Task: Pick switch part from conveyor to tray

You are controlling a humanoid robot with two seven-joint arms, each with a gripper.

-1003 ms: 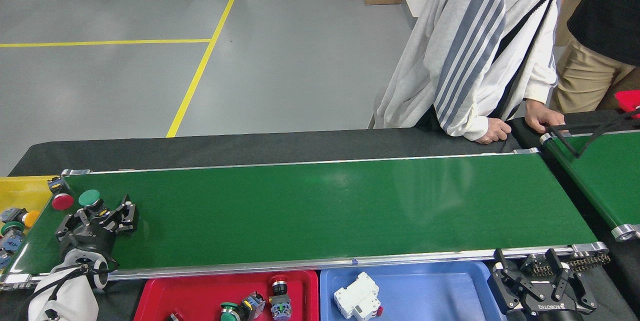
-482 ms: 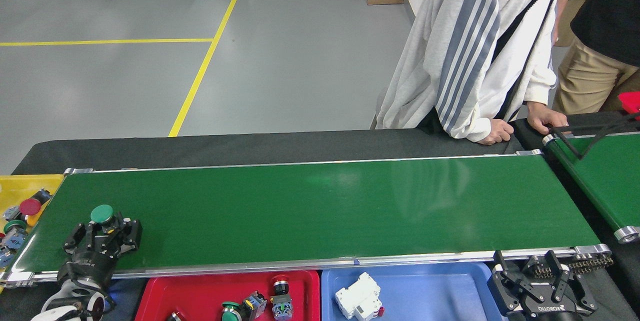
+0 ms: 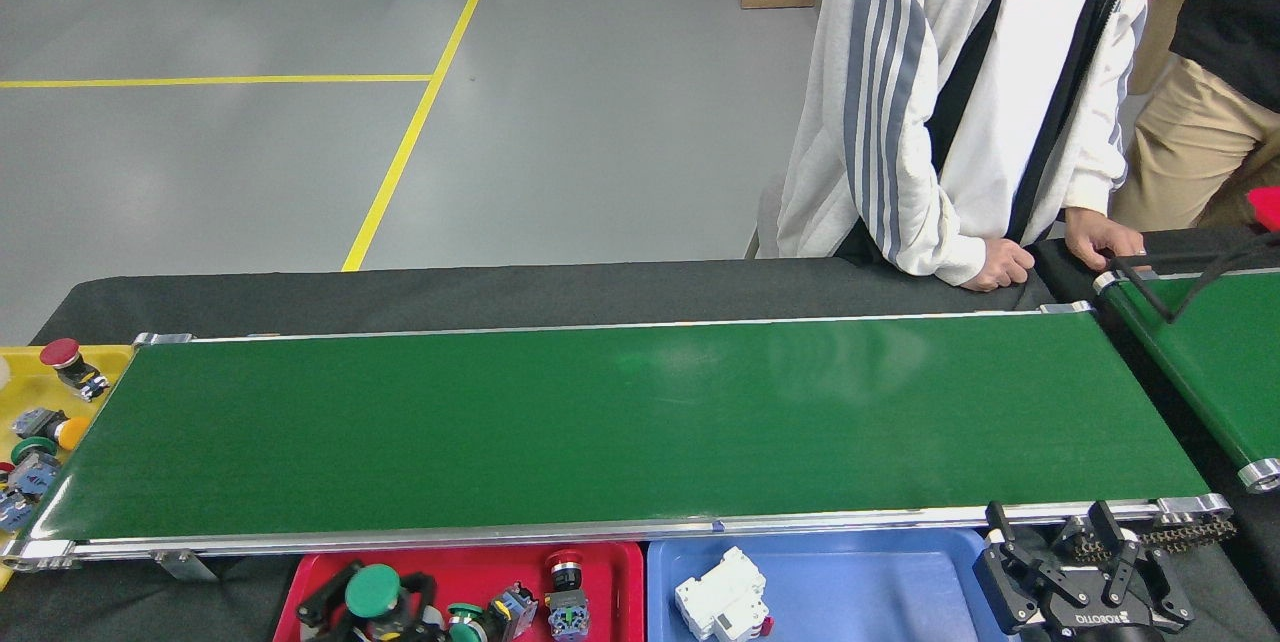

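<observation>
green-capped switch part (image 3: 373,590) sits between the fingers of the left pincer (image 3: 368,607), low over the red tray (image 3: 610,587) at the bottom edge; the fingers close around it. beside it in the tray lie more switches (image 3: 560,597). conveyor (image 3: 620,422) is bare. right pincer (image 3: 1085,582) hangs with fingers spread, holding nothing, by the blue tray (image 3: 870,582). a person (image 3: 960,92) leans on the counter (image 3: 500,292).

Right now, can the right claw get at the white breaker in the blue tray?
Probably yes. The right claw stands open beside the blue tray, and the white breaker lies alone on the tray's left part, with nothing between them.
</observation>
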